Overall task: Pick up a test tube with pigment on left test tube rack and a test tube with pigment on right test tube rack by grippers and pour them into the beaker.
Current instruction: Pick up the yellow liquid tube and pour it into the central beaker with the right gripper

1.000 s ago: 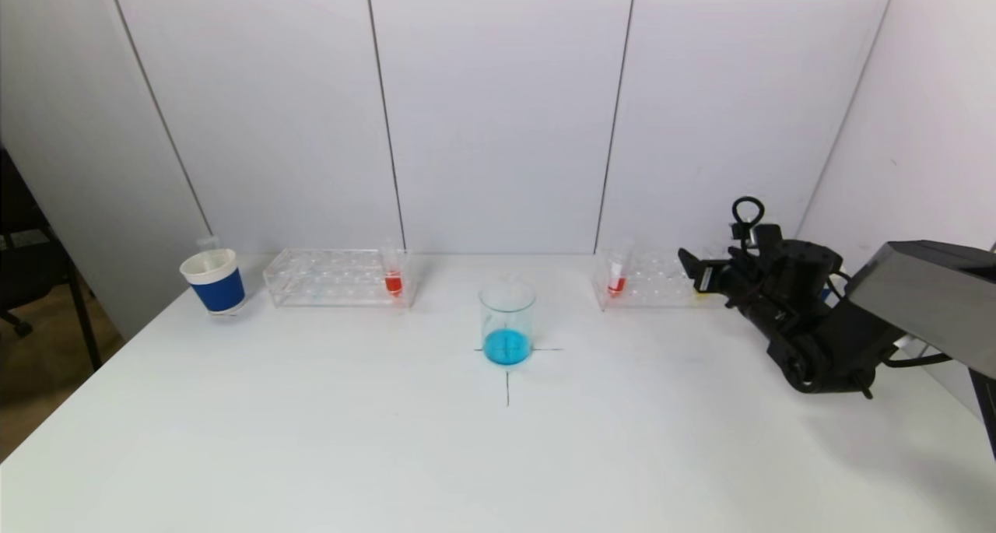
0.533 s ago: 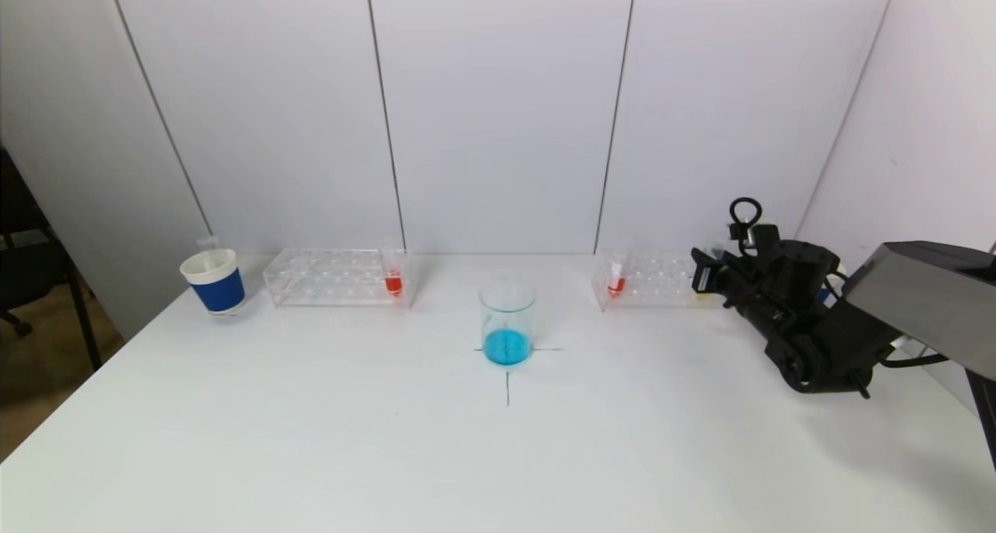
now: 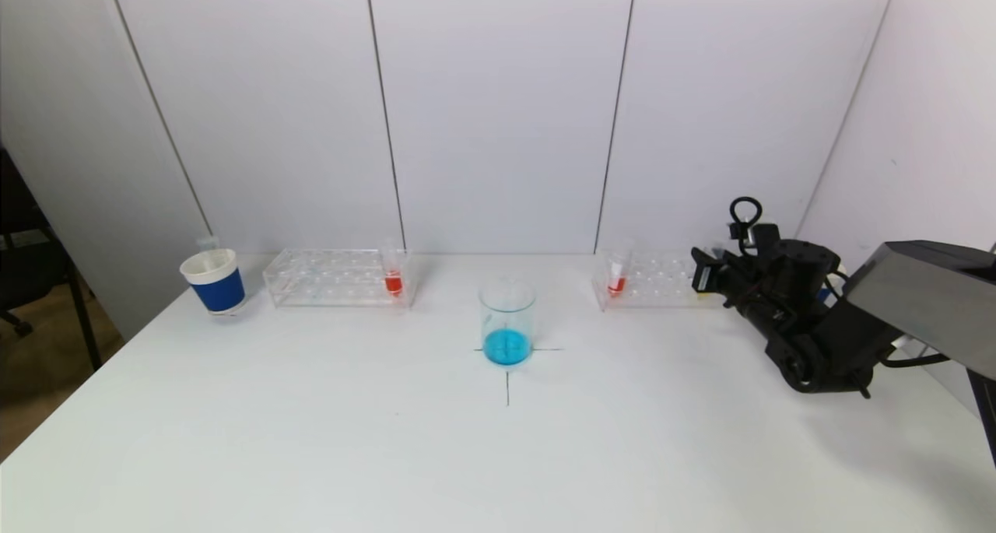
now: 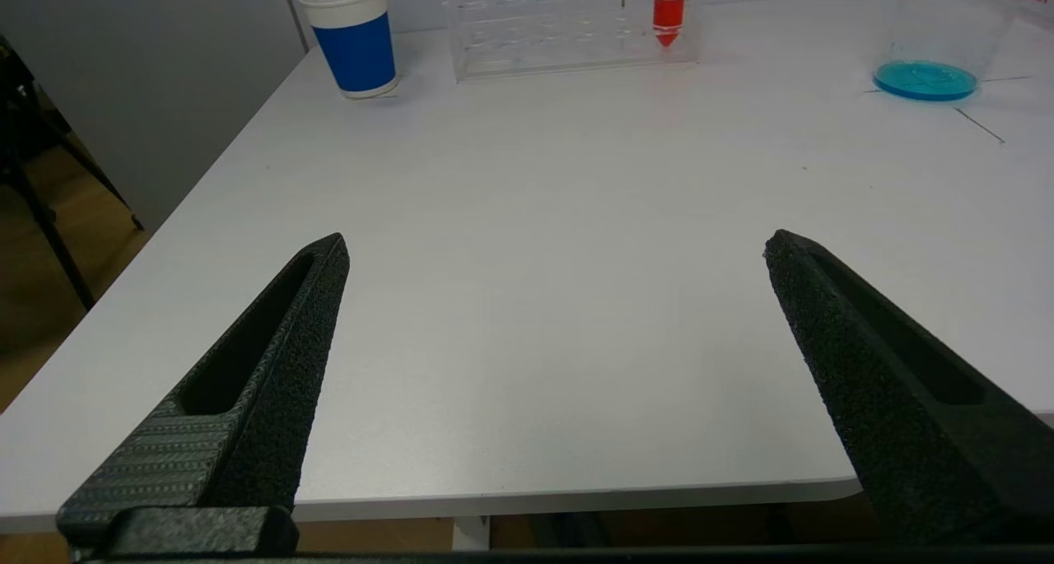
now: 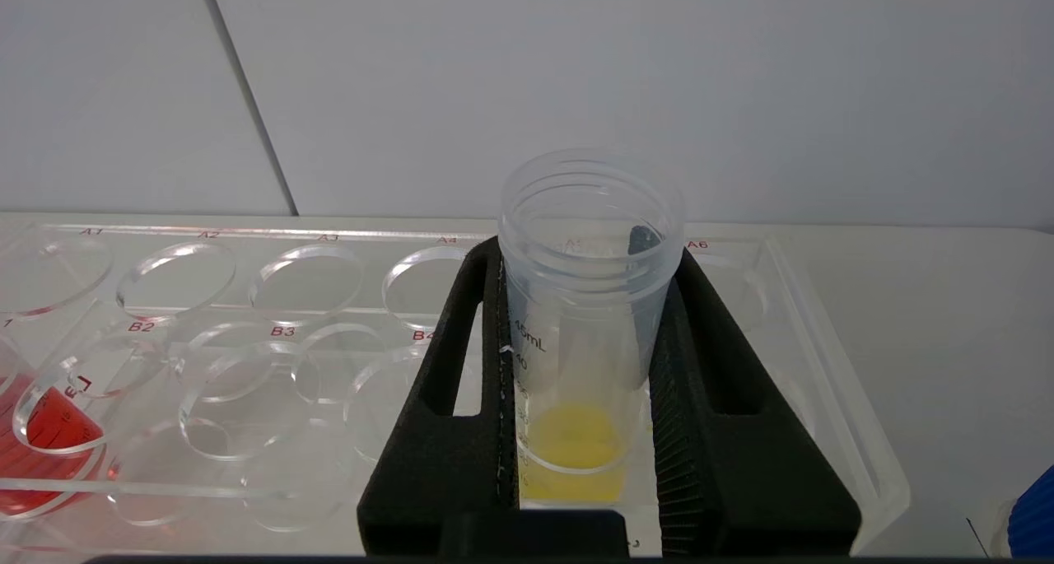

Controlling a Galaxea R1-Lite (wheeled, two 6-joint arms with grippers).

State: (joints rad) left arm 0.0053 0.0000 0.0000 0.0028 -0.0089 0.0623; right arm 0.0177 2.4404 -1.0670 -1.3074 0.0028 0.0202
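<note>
My right gripper (image 3: 704, 272) is at the right end of the right test tube rack (image 3: 650, 280). In the right wrist view the gripper (image 5: 586, 255) is shut on an upright test tube with yellow pigment (image 5: 576, 432) that stands in the rack (image 5: 832, 399). A red-pigment tube (image 3: 616, 276) stands at that rack's left end. The left rack (image 3: 334, 278) holds a red-pigment tube (image 3: 393, 272). The beaker (image 3: 507, 319) with blue liquid stands mid-table. My left gripper (image 4: 552, 247) is open and empty over the table's front edge, outside the head view.
A blue-and-white paper cup (image 3: 214, 280) stands left of the left rack. A blue object (image 5: 1033, 519) sits just beyond the right rack's right end. Wall panels rise close behind both racks. The table's left edge drops to the floor.
My right gripper's fingers drew in at the right rack's end a second ago; it has held still since. Nothing else moved.
</note>
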